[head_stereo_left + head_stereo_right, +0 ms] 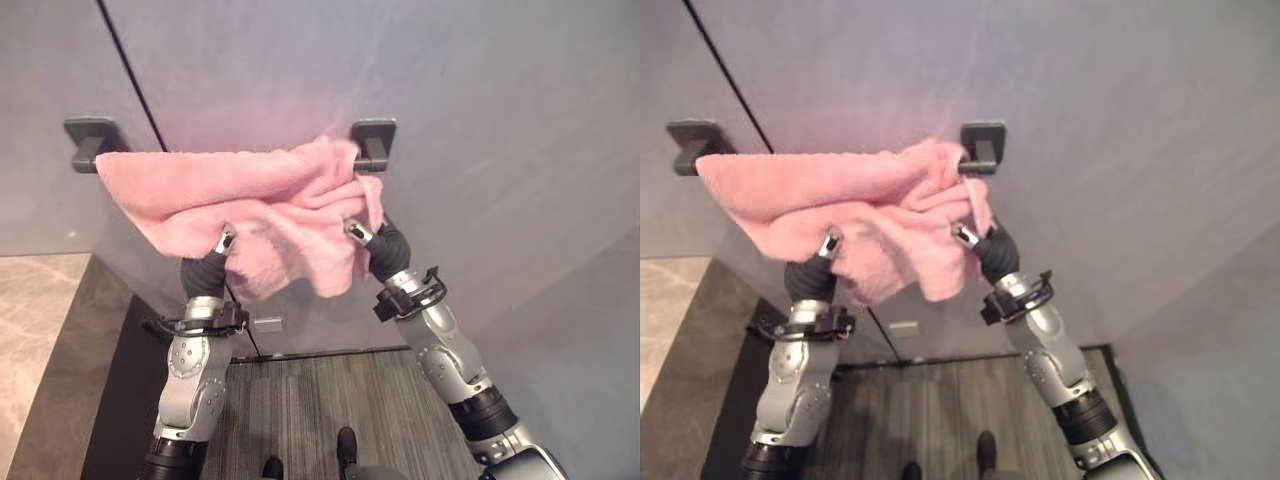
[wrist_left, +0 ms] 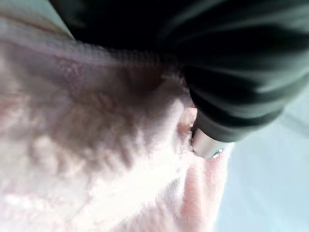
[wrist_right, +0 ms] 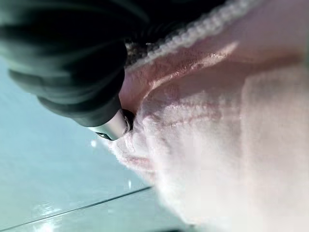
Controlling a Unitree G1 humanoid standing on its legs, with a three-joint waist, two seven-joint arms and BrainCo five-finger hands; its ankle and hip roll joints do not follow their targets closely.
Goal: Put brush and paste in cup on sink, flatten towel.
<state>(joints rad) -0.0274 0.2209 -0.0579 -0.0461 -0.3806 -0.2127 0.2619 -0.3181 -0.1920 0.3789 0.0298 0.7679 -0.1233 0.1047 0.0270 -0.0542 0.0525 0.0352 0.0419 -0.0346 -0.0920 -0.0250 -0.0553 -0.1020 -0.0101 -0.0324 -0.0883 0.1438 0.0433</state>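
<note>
While both arms reach up, the pink towel [image 1: 250,205] hangs bunched and crooked on a dark bar with two brackets [image 1: 374,143] fixed to the grey wall [image 1: 480,120]. It is spread along the bar but the lower part is all rumpled and folded over itself, so it is not flat yet.

The left hand [image 1: 224,243] is pushed up into the lower folds, and the right hand [image 1: 360,233] is tucked into the cloth near the right bracket. I think they are there to pull the towel straight. The fingers of both hands are nearly closed, pinching the towel. The wrist views are just soft pink cloth against the dark covers.

The wall is smooth and plain, with a thin dark line [image 1: 130,75] running down it. Below is a dark striped floor [image 1: 320,400], and a tan stone ledge [image 1: 35,330] sits off to the left.
</note>
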